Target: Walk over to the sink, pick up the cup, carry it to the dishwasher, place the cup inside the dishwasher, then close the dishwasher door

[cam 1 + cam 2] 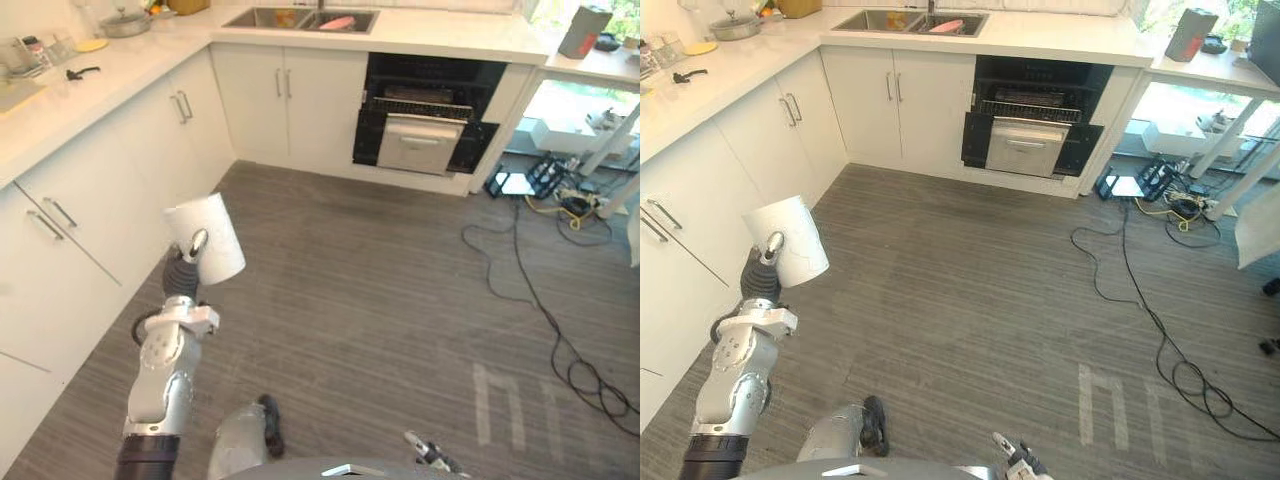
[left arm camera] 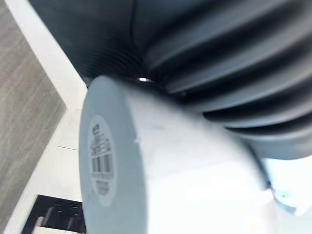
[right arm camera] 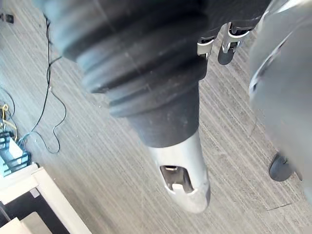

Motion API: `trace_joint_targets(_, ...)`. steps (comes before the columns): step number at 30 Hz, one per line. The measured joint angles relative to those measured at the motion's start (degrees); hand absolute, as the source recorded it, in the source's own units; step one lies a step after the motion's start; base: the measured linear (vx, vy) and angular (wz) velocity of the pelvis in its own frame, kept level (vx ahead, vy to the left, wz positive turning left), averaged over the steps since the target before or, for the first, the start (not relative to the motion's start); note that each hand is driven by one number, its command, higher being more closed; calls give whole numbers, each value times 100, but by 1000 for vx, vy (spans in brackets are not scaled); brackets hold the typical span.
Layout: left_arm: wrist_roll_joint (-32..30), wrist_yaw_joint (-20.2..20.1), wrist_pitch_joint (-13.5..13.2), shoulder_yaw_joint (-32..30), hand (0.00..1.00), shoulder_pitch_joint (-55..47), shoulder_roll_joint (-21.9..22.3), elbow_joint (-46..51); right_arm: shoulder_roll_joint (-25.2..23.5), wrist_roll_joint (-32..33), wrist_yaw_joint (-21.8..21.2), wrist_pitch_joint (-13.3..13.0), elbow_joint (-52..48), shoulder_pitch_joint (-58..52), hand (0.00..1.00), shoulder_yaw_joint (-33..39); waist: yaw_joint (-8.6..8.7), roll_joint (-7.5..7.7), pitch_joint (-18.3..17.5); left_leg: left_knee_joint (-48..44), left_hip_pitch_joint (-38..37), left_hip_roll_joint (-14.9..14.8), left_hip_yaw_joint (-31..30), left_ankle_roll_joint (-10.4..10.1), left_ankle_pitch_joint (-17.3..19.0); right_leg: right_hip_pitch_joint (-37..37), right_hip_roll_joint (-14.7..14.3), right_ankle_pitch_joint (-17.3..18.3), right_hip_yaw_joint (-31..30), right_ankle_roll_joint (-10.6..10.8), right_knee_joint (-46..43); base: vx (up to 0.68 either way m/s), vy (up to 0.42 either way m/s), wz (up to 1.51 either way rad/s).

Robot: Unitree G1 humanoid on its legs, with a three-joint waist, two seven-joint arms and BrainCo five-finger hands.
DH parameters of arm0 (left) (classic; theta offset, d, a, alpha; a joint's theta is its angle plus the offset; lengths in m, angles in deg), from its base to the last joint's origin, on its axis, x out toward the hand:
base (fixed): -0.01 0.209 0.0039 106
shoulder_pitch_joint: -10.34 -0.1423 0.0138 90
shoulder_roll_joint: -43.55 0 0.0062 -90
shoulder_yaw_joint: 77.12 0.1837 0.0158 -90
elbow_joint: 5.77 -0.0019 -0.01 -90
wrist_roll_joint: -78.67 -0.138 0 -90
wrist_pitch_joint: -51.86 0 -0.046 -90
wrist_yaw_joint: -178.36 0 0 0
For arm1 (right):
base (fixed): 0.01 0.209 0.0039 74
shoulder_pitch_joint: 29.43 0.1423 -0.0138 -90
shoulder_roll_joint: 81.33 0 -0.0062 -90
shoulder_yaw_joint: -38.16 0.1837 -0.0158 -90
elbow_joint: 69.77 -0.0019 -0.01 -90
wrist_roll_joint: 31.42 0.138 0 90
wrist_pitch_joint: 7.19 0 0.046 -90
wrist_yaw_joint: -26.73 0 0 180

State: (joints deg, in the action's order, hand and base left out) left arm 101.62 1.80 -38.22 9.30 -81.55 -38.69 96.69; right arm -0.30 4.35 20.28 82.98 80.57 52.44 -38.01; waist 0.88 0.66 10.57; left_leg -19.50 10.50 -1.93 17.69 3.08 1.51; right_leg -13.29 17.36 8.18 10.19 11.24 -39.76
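Note:
A white cup [image 1: 206,236] is held up at the lower left, over the floor, with my left hand [image 1: 184,272] shut on it from below. In the left wrist view the cup [image 2: 161,165] lies on its side against the dark ribbed cover, its labelled base turned outward. The dishwasher [image 1: 427,125] stands open under the far counter, its door [image 1: 420,146] let down and a wire rack [image 1: 430,105] showing. The sink [image 1: 300,18] is left of it, with a pink thing [image 1: 338,22] inside. My right hand [image 3: 187,170] hangs low over the floor, thumb straight, holding nothing.
White cabinets [image 1: 80,230] and a counter run along the left, carrying a pot [image 1: 125,22] and small items. Black cables [image 1: 545,310] trail over the grey floor at the right, near a pile of gear [image 1: 560,190] and white table legs.

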Motion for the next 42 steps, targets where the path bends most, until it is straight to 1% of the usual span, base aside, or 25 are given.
trace_joint_targets(1, 0, -8, -6, 19, 100, 73, -79, 90, -101, -3, 58, -62, 38, -34, 0, 33, -2, 55, -26, 504, -393, 188, 85, -7, 11, 328, 155, -611, -248, 180, -584, 344, 167, -2)
trace_joint_targets(2, 0, -5, -1, 25, 100, 130, -134, 85, -172, -7, 72, -178, 45, -57, 0, 72, 9, 58, -18, 709, -582, 250, 78, -7, 10, 484, 153, -475, -281, 158, -911, 308, 127, -11)
trace_joint_targets(6, 47, 137, -9, 487, 100, 642, -200, -208, -404, 176, 82, -447, -189, -98, 0, 108, 229, -82, 88, 1513, -1534, 365, -455, 74, -93, 1714, -548, 875, 359, -702, -1117, 221, 34, 7)
trace_joint_targets(9, -18, 78, -15, 1138, 100, 843, -195, -246, -545, 256, 52, -476, -416, -283, 0, 109, 451, -43, 140, 1947, -1781, 303, -663, 105, -15, 2404, -779, 517, 442, -709, 921, 213, -63, 61)
trace_joint_targets(10, -73, -9, -11, 1284, 100, 840, -223, -174, -724, 261, 8, -530, -421, -470, 0, 254, 517, 352, 67, 1138, -1702, 669, -573, -6, 337, 2535, -452, 158, 337, -629, 2398, 451, -78, 40)
trace_joint_targets(11, -80, -10, -50, 1262, 100, 778, -73, -190, -766, 261, -67, -567, -487, -557, 0, 236, 397, 398, 218, 478, -1858, 499, -400, -9, 1051, 2477, -450, -136, 255, -667, 3021, 513, -82, 24)
trace_joint_targets(13, -135, -14, 2, 1278, 100, 394, 66, -287, -701, 277, -109, -642, -563, -827, 0, 192, 414, 231, 144, -125, -1978, 113, -378, -260, 1699, 2315, -595, -407, 294, -632, 2800, 436, -171, 0)
trace_joint_targets(14, -263, -18, -79, 1304, 100, 195, 201, -262, -659, 296, -127, -719, -592, -885, 0, 197, 357, 9, -2, -166, -2083, -130, -346, -395, 1871, 2337, -775, -398, 359, -464, 2582, 415, -214, -5)
trace_joint_targets(15, -303, -20, -132, 1326, 100, 143, 257, -250, -599, 330, -152, -758, -650, -887, 0, 199, 315, -188, -67, -147, -2146, -276, -320, -426, 1918, 2371, -872, -440, 362, -595, 2369, 463, -277, -15)
trace_joint_targets(16, -312, -36, -237, 1330, 100, 76, 309, -196, -590, 441, -210, -783, -903, -902, 0, 174, 294, -274, -133, -25, -2323, -431, -290, -532, 1982, 2465, -970, -326, 205, -1045, 1671, 376, -249, -4)
trace_joint_targets(17, -319, -36, -267, 1332, 100, 14, 353, -139, -588, 466, -218, -786, -1065, -932, 0, 136, 331, -244, -200, 120, -2515, -496, -170, -566, 2002, 2404, -967, -217, 221, -1110, 1369, 498, -341, 6)
trace_joint_targets(18, -352, 16, -310, 1346, 100, -161, 476, 57, -553, 497, -227, -817, -1345, -1050, 0, 6, 368, -232, -337, -111, -2761, -700, 50, -724, 2059, 2218, -989, -89, 443, -858, 1264, 511, -282, 13)
trace_joint_targets(19, -387, 52, -368, 1379, 100, -161, 601, 107, -502, 494, -216, -856, -1475, -1001, 0, -29, 396, -396, -377, -1371, -2425, -1023, 13, -695, 2051, 2138, -1145, 139, 508, -878, 1180, 493, -262, 9)
trace_joint_targets(20, -462, 130, -368, 1462, 100, -180, 751, 178, -416, 471, -205, -864, -1651, -938, 0, -76, 360, -534, -413, -2678, -1931, -1345, 33, -393, 1524, 1981, -1305, 301, 569, -924, 1214, 470, -240, 8)
trace_joint_targets(21, -476, 218, -359, 1476, 100, -184, 800, 291, -321, 371, -208, -901, -1932, -945, 0, -115, 353, -620, -404, -3602, -1489, -1807, 28, -213, 456, 1627, -1485, 390, 638, -967, 1460, 602, -286, 5)
trace_joint_targets(22, -475, 251, -355, 1393, 100, -157, 798, 335, -321, 199, -210, -995, -2028, -866, 0, -201, 331, -609, -398, -4566, -1020, -2160, 35, -116, 156, 1241, -1594, 459, 649, -970, 1727, 513, -241, 9)
trace_joint_targets(24, -450, 269, -348, 1187, 100, -167, 762, 284, -243, 93, -202, -1127, -2013, -787, 0, -182, 249, -522, -419, -5021, -423, -2285, 161, -92, 394, 730, -1633, 476, 648, -988, 2261, 445, -178, -9)
trace_joint_targets(26, -426, 302, -345, 962, 100, -163, 708, 245, -158, 100, -186, -1247, -2005, -569, 0, -182, 172, -478, -439, -4072, -112, -2252, 648, -234, 733, 445, -1629, 274, 599, -931, 2698, 577, -181, -34)
trace_joint_targets(27, -422, 378, -342, 865, 100, -147, 697, 203, -70, 100, -164, -1263, -2016, -344, 0, -189, 181, -432, -417, -2708, -108, -2011, 964, -461, 875, 290, -1584, 256, 534, -902, 2859, 601, -85, -32)
trace_joint_targets(28, -423, 406, -330, 876, 100, -121, 705, 142, 28, 98, -138, -1265, -2107, -151, 0, -197, 209, -372, -406, -1133, -153, -1520, 1052, -626, 772, 202, -1460, 323, 505, -794, 2927, 500, -27, -23)
trace_joint_targets(31, -413, 504, -332, 933, 100, -77, 632, 146, 155, 109, -42, -1294, -2237, 95, 0, -227, 245, -364, -419, 1291, 71, -752, 620, -911, -78, -2, -1355, 526, 437, -468, 3060, 452, 76, -9)
trace_joint_targets(33, -384, 518, -342, 952, 100, -27, 491, -55, 223, 110, -43, -1294, -2243, 102, 0, -310, 217, -404, -437, 1569, 17, -672, 583, -760, -320, -320, -1381, 726, 369, -212, 3066, 476, 175, -28)
trace_joint_targets(35, -302, 508, -359, 916, 100, -37, 366, -324, 144, 222, -31, -1260, -2188, 27, 0, -477, 123, -186, -459, 1350, -307, -491, 472, -177, -1058, -689, -1152, 921, 170, -225, 2984, 529, 206, -54)
trace_joint_targets(39, -329, 365, -366, 829, 100, 30, 315, -355, 7, 211, 144, -1099, -2223, 21, 0, -579, 269, 30, -493, 86, -111, -378, 186, -65, -113, -660, -820, 539, 140, -366, 2227, 424, 180, 5)
trace_joint_targets(42, -518, 194, -445, 812, 100, 128, 242, -337, -163, 229, 351, -1113, -2450, -99, 0, -571, 276, 137, -477, 275, -664, -121, 172, -18, 301, 17, -358, -352, 241, -138, 231, 365, 176, 6)
